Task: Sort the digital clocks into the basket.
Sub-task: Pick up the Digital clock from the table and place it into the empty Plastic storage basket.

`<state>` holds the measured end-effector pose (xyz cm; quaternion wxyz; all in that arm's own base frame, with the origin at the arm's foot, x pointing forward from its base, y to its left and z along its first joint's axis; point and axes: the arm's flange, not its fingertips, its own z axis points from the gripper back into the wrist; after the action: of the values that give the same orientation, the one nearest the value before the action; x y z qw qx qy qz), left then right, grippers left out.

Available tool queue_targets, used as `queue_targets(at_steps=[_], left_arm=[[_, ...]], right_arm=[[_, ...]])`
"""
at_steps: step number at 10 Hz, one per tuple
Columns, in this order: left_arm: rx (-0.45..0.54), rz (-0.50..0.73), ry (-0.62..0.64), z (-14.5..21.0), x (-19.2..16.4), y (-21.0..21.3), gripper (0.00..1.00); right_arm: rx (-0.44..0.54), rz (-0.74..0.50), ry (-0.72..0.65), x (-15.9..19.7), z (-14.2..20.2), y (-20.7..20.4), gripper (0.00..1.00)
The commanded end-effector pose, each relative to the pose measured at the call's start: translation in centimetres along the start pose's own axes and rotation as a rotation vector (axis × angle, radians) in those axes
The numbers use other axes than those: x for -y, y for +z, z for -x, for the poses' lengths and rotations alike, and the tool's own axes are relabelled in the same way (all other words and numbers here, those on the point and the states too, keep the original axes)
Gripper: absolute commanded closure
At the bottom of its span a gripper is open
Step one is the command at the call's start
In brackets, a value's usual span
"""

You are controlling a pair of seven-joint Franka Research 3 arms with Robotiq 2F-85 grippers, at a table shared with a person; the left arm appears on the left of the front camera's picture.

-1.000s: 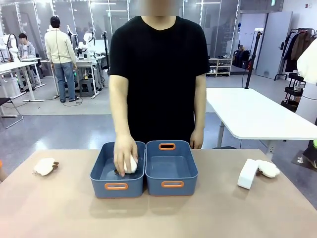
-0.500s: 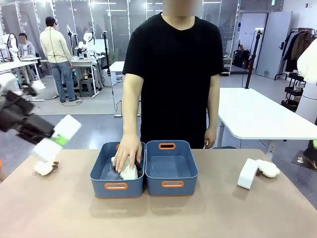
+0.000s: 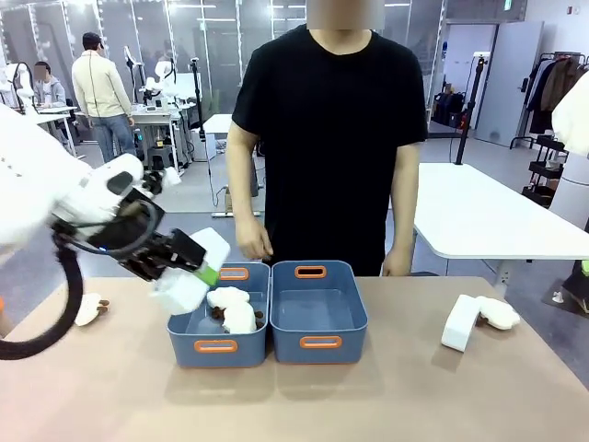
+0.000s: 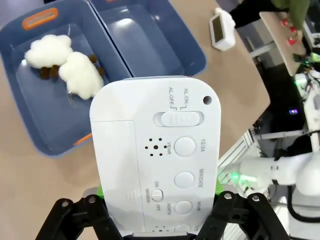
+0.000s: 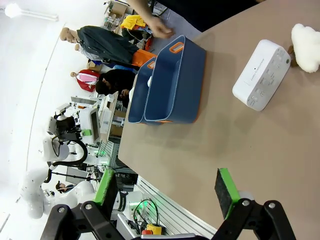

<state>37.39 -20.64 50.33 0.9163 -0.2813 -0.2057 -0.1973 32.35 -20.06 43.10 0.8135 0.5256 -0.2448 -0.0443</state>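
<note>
A: Clocks, where?
B: Clock 1 [image 3: 180, 293] is off the table, clamped between the left gripper [image 3: 190, 273] pads. In front view it hangs at the left bin's [image 3: 187, 338] left edge. Wrist view shows its button side [image 4: 157, 150].
A: Clock 2?
B: Clock 2 [image 3: 460, 322] is on the table far right, touching a plush [image 3: 501, 314], well apart from the right bin [image 3: 318, 344].
A: Right gripper?
B: Right gripper [image 5: 165, 192] has jaws spread wide, nothing between them, over bare table [image 5: 210, 150].
A: Bins?
B: 2 bins side by side, touching. 2 plushes [image 3: 230, 308] lie in the left bin. The person's hand [image 3: 254, 243] hangs above its far rim. 1 more plush [image 3: 88, 308] is on the table far left.
</note>
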Motion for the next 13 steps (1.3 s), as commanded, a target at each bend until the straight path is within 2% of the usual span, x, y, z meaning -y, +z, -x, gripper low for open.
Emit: queue_targets(at_steps=[1, 5, 6, 7, 8, 9, 11, 12, 13], left_arm=[[-0.009, 0.023, -0.016, 0.1, -1.0, 2.1, 1.0], [-0.009, 0.023, -0.016, 0.1, -1.0, 2.1, 1.0], [0.003, 0.011, 0.002, -0.2, -1.2, 1.7, 0.21], [0.034, 0.023, -0.005, -2.0, 1.4, -1.1, 0.21], [0.038, 0.032, 0.017, -5.6, 4.3, -3.7, 0.21], [-0.01, 0.008, 0.036, -9.2, 6.9, -6.7, 0.21], [-0.09, -0.122, 0.164, -14.4, 9.6, -16.1, 0.21], [-0.1, -0.246, 0.191, -15.7, 10.2, -19.9, 0.21], [-0.123, -0.31, 0.205, -16.6, 11.2, -22.8, 0.21]], right_arm=[[0.009, -0.012, 0.006, -0.2, -0.1, 0.0, 0.0], [0.009, -0.012, 0.006, -0.2, -0.1, 0.0, 0.0], [0.009, -0.012, 0.006, -0.2, -0.1, 0.0, 0.0], [0.009, -0.012, 0.006, -0.2, -0.1, 0.0, 0.0], [0.009, -0.012, 0.006, -0.2, -0.1, 0.0, 0.0], [0.009, -0.012, 0.006, -0.2, -0.1, 0.0, 0.0], [0.009, -0.012, 0.006, -0.2, -0.1, 0.0, 0.0], [0.009, -0.012, 0.006, -0.2, -0.1, 0.0, 0.0], [0.009, -0.012, 0.006, -0.2, -0.1, 0.0, 0.0]])
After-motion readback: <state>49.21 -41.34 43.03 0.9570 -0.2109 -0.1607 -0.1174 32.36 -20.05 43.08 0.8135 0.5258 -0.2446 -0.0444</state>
